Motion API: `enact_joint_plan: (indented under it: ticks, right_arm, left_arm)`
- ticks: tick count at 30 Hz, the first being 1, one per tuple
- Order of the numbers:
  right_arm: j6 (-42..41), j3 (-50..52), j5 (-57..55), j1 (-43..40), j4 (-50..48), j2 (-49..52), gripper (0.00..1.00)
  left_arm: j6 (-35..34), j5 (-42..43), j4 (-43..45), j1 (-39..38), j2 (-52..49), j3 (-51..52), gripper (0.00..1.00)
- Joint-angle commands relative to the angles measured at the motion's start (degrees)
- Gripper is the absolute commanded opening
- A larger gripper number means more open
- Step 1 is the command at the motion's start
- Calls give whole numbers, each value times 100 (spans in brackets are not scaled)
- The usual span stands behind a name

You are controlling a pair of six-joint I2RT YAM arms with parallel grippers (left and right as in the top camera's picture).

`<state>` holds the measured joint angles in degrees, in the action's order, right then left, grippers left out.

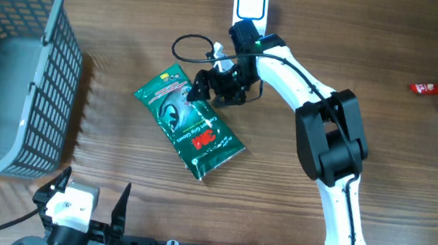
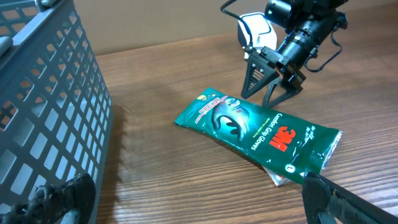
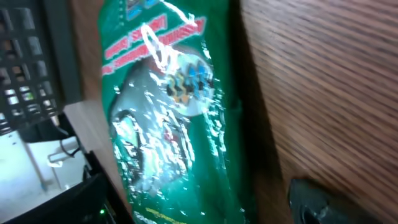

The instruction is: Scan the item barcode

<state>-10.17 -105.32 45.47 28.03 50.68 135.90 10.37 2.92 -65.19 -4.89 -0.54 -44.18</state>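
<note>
A glossy, crinkled green foil packet [image 1: 189, 122], long and flat with white lettering and a red logo, lies slantwise in the middle of the brown wood-grain worktop [image 1: 132, 15]. The right gripper [image 2: 257, 96], black with pointed fingers on a white arm, hangs just by the packet's far edge with its jaws spread apart and holding nothing. The left gripper [image 1: 89, 194] sits at the near edge with its jaws wide, beside a grey plastic lattice basket [image 1: 54, 64].

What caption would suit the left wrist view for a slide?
Right gripper, jaws open, poised by the green glove packet on the wooden table, near a grey basket.
</note>
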Motion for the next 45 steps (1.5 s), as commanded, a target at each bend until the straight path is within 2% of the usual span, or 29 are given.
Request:
enact_joint_plan:
  ticks: [1, 6, 10, 13, 15, 18, 21, 25, 29, 33, 38, 40, 41, 42, 43, 44, 45]
  right_arm:
    - [98, 24, 549, 109, -55, 234, 89]
    - [94, 24, 546, 348, -103, 643, 82]
    - [-98, 24, 614, 345, -240, 1010, 67]
    - [66, 24, 732, 358, -341, 1060, 57]
    - [177, 24, 660, 378, -330, 1060, 44]
    - [415, 20, 625, 361, -374, 1056, 4]
    - [404, -129, 577, 247, -166, 1045, 5]
    - [640, -634, -452, 35, 907, 743, 5]
    - [785, -789, -1388, -4, 1556, -247, 5]
    - [540, -789, -2951, 24, 1993, -1469, 5]
    - [-813, -787, -6192, 28, 2603, -2743, 5]
    - [-1344, -787, -7071, 28, 2883, -2968, 5]
    - [-1869, -787, -7552, 28, 3141, -3071, 5]
    - [-2428, -787, -7818, 28, 3394, -3128, 5]
    - [-3552, -787, -8019, 28, 3923, -3167, 5]
    - [-4218, -761, -7914, 28, 4153, -3165, 5]
    - [-4295, -706, -7497, 28, 4148, -3165, 5]
  left_arm:
    - [-17, 68, 15, -26, 9, 4, 100]
    - [-17, 68, 15, -26, 9, 4, 100]
    - [-17, 68, 15, -26, 9, 4, 100]
    - [-17, 68, 15, -26, 9, 4, 100]
    - [-17, 68, 15, -26, 9, 4, 100]
    - [-17, 68, 15, -26, 9, 4, 100]
    - [-17, 68, 15, -26, 9, 4, 100]
    - [-17, 68, 15, -26, 9, 4, 100]
    - [-17, 68, 15, -26, 9, 4, 100]
    - [-17, 68, 15, -26, 9, 4, 100]
    - [-17, 68, 15, -26, 9, 4, 100]
    - [-17, 68, 15, -26, 9, 4, 100]
    - [-17, 68, 15, -26, 9, 4, 100]
    - [-17, 68, 15, -26, 9, 4, 100]
    - [-17, 68, 15, -26, 9, 4, 100]
    - [-17, 68, 15, -26, 9, 4, 100]
    - [-17, 68, 15, -26, 9, 4, 100]
